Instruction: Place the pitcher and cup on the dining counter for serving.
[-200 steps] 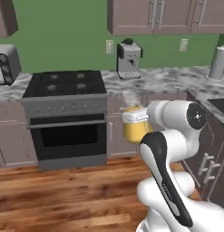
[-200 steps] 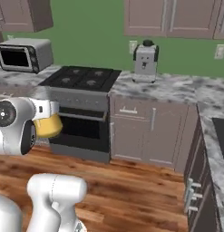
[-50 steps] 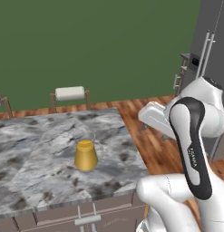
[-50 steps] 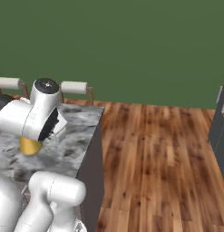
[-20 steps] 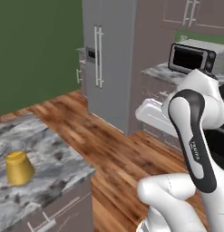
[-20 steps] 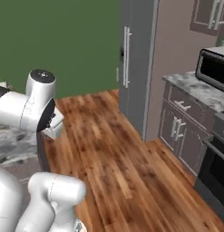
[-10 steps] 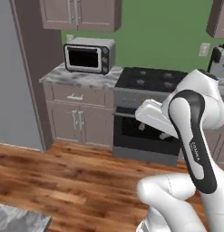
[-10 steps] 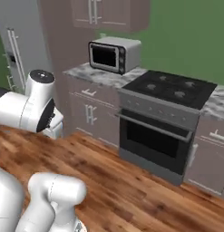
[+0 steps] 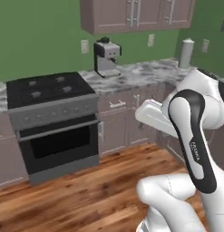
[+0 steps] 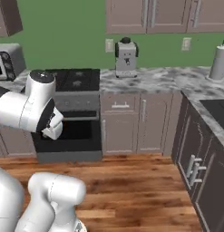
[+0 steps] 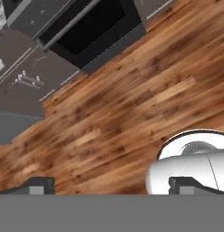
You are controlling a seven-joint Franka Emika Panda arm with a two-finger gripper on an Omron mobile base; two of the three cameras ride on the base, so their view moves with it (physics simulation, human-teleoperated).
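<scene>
Black oven [image 9: 59,145], green wall [image 9: 36,41]

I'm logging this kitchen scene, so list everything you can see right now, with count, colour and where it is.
Stove with oven: one, black and grey, against the green wall, left of the coffee machine.
Coffee machine: one, silver and black, on the marbled wall counter.
Paper towel roll: one, white, on the counter toward the right corner.
Microwave: one, silver, at the left edge of the right base view.
Upper cabinets: taupe, above the counter.
Lower cabinets: taupe, silver handles, under the counter.
Floor: brown wood planks.
Gripper: one, dark tips, open, holding nothing, over the floor.
</scene>
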